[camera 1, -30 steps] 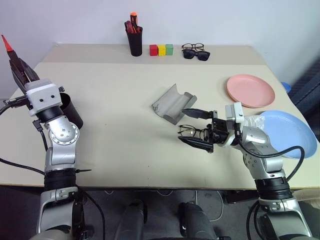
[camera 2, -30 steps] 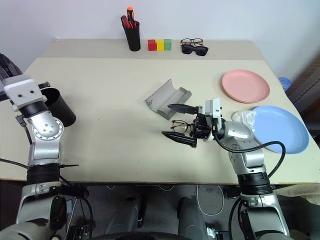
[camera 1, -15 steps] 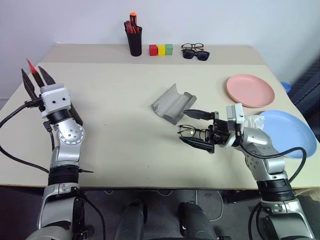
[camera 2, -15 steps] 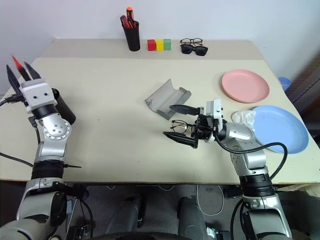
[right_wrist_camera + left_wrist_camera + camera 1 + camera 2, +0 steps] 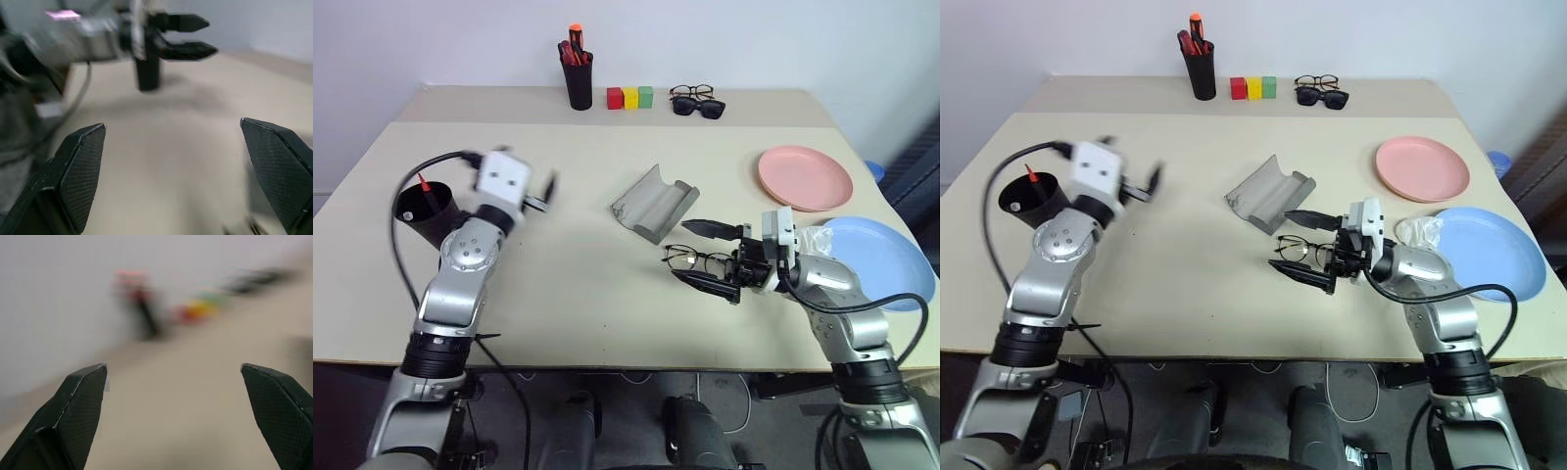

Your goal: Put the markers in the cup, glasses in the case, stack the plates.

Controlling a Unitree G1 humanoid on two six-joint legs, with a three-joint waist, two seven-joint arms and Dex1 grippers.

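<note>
Cup at left edge of frame has the red marker in it. Case lies open mid-tabletop, glasses just below it on the table, beneath the right gripper's spread fingers. Left gripper also wide apart, holding nothing.

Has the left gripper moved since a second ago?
Yes. The left gripper swung from beyond the cup at the table's left edge inward, toward the open case.

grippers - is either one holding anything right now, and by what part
Nothing is held. The left gripper is open and empty; a red marker stands in the cup. The right gripper is open above the glasses, not closed on them.
</note>
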